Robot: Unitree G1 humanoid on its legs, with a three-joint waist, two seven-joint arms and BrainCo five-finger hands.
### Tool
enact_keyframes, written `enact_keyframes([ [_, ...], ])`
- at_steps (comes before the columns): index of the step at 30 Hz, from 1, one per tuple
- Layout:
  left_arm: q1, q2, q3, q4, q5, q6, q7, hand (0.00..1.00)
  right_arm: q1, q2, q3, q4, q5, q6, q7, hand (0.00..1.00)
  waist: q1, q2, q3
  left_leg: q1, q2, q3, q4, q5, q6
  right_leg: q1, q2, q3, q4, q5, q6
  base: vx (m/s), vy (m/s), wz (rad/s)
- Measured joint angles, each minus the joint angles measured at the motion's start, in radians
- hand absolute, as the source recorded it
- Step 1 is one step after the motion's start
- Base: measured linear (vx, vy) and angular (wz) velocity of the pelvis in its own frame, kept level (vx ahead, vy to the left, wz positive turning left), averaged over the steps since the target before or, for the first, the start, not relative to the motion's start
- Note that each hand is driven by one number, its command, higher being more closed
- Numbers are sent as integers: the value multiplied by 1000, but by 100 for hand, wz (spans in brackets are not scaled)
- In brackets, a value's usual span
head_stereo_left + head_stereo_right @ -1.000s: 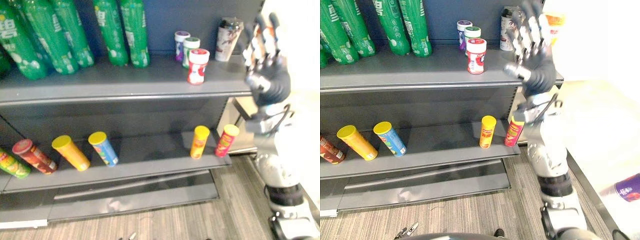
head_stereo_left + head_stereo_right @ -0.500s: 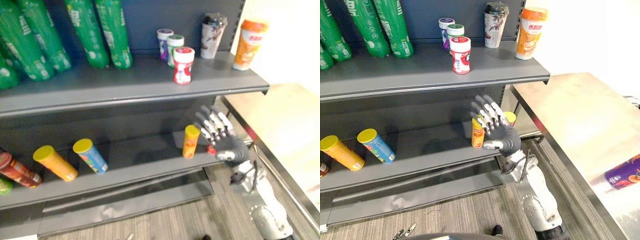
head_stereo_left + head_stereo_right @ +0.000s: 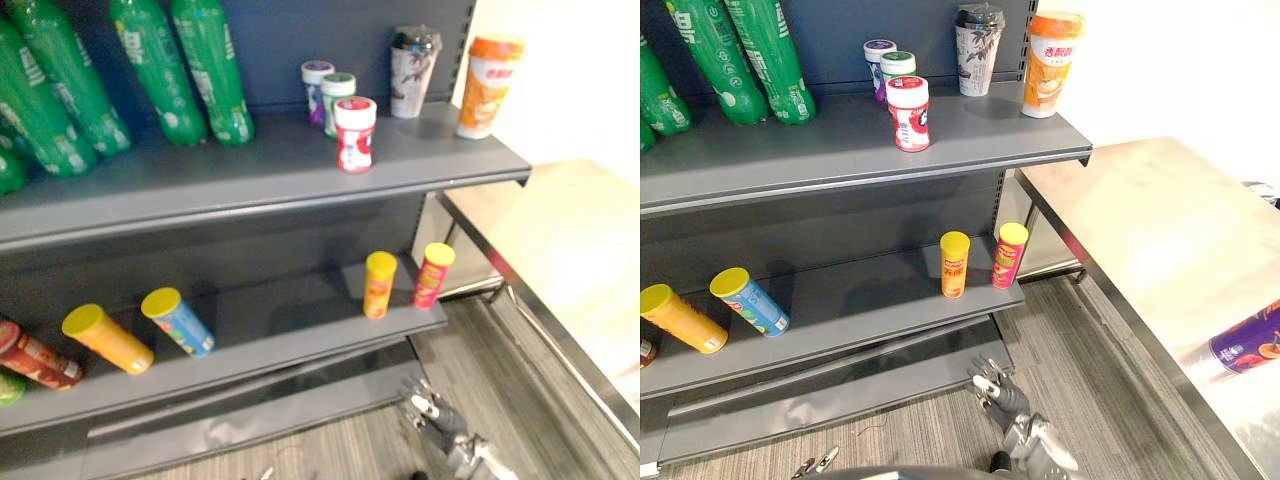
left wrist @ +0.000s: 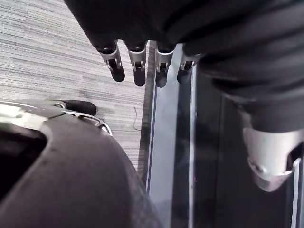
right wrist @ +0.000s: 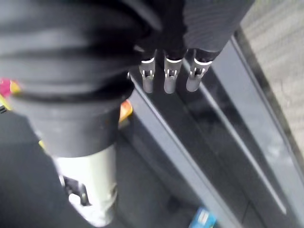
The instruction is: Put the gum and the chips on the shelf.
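Already upright on the shelf (image 3: 250,185), the chips can (image 3: 433,275) stands at the lower board's right front corner and the gum bottle (image 3: 354,134) near the upper board's front edge, both above my empty, slack-fingered right hand (image 3: 1002,395), which is farther away than my equally empty, slack left hand (image 4: 137,61).

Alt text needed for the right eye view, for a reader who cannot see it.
The robot's right hand hangs low near the floor, open and empty, before a grey two-level shelf. Gum jars, green bottles and two cups stand on its upper level; chip cans are on the lower level, all standing upright.
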Motion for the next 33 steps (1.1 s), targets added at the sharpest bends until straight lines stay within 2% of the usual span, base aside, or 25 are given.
enact_keyframes([
  [1, 0, 0, 0, 0, 2, 1, -2, 0, 0, 11, -31, 59, -47, -49, -23, 0, -3, 1, 0, 3, -1, -8, 0, 0, 0, 7, -2, -7, 0, -1, 2, -2, 0, 15],
  [4, 1, 0, 0, 0, 3, 2, -4, 0, -11, 29, -127, 199, -106, -86, -58, 0, -8, 1, 1, 13, -4, -25, 0, 0, 1, 26, -4, -21, 0, -4, 5, -7, 1, 17],
  [7, -2, -1, 0, 7, 7, 1, -12, 0, -21, 30, -188, 301, -110, -56, -56, 0, -8, 2, 1, 18, -6, -24, 0, -1, 2, 31, -4, -21, 0, -5, 5, 0, 0, 0],
  [11, -5, -2, 3, 18, 9, 0, -25, 0, -10, 51, -270, 428, -111, -43, -66, 0, -14, 3, 2, 20, -8, -24, 0, -1, 2, 33, -5, -20, 0, -13, 11, 0, 0, 0],
  [15, -9, -8, 9, 42, 9, 0, -32, 0, 2, 68, -322, 482, -115, -33, -100, 0, -23, 6, 11, 39, -9, -9, 0, -12, 4, 38, -6, -6, 13, -26, 6, 5, 19, -9],
  [19, -26, -8, 10, 48, 9, 0, -44, 0, -3, 72, -398, 504, -148, -36, -143, 0, -30, 17, 25, -24, 9, 21, 190, -125, 15, -50, -35, 48, 188, -110, 20, -7, 45, -29],
  [22, -54, 4, 10, 48, 11, 5, -55, 0, -6, 95, -462, 505, -142, -55, -181, 0, -41, 7, 67, -93, 27, 39, 358, -215, 25, -134, -59, 93, 325, -158, 30, -26, 73, -27],
  [26, -85, 26, 9, 47, 14, 31, -59, 0, 6, 140, -517, 502, -130, -76, -201, 0, -56, -5, 131, -121, 56, 105, 479, -286, 40, -173, -57, 151, 336, -135, 51, -46, 130, -53],
  [27, -89, 31, 11, 42, 18, 31, -62, 0, 16, 154, -533, 493, -129, -76, -205, 0, -54, -14, 140, -110, 59, 150, 488, -294, 47, -183, -64, 137, 321, -126, 60, -52, 179, -101],
  [28, -85, 28, 29, 29, 18, 31, -63, 0, 13, 161, -546, 479, -131, -76, -211, 0, -47, -23, 148, -100, 59, 227, 485, -299, 56, -201, -123, -3, 328, -168, -11, -49, 232, -169],
  [29, -66, 16, 49, 16, 18, 31, -65, 0, -11, 160, -544, 474, -132, -78, -208, 0, -47, -3, 157, -72, 88, 325, 477, -300, 60, -212, -178, -170, 375, -200, -60, -3, 204, -192],
  [31, -49, 23, 78, 16, 14, 30, -56, 0, -46, 166, -539, 477, -151, -78, -187, 0, -34, -26, 180, -17, 121, 458, 481, -302, 59, -226, -238, -332, 516, -205, -80, 51, 96, -207],
  [33, -59, 35, 89, 15, 8, 29, -45, 0, -49, 166, -540, 483, -152, -97, -171, 0, -33, -43, 179, 2, 151, 532, 502, -308, 49, -201, -240, -374, 589, -199, -93, 127, -34, -152],
])
